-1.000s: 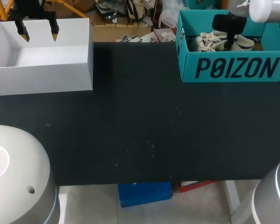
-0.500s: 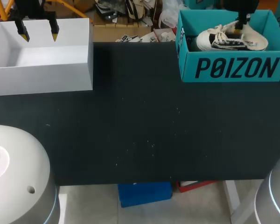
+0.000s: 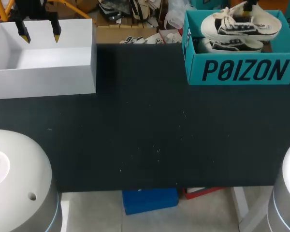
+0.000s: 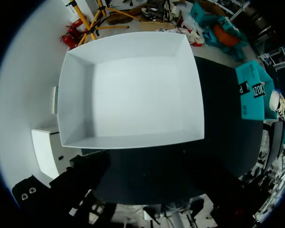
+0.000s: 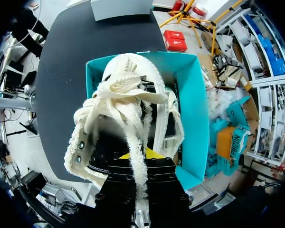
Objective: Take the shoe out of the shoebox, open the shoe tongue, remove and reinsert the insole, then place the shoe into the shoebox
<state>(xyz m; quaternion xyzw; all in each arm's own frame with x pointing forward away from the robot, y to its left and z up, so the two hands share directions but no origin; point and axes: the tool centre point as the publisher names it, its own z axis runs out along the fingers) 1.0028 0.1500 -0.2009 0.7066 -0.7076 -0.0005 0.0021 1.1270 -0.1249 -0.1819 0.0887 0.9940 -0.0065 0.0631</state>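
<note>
An open box (image 3: 43, 72) sits far left on the table (image 3: 145, 135), the shoebox (image 3: 241, 71) far right, 1 shoe (image 3: 246, 26) above it.

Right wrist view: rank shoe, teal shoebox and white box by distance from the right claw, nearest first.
1. shoe, gripped in the right claw.
2. teal shoebox, directly beneath the shoe.
3. white box, across the table.

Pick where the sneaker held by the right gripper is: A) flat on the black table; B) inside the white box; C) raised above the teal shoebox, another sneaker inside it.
C: the right gripper holds the white sneaker raised over the teal shoebox, where a second sneaker lies inside.
</note>
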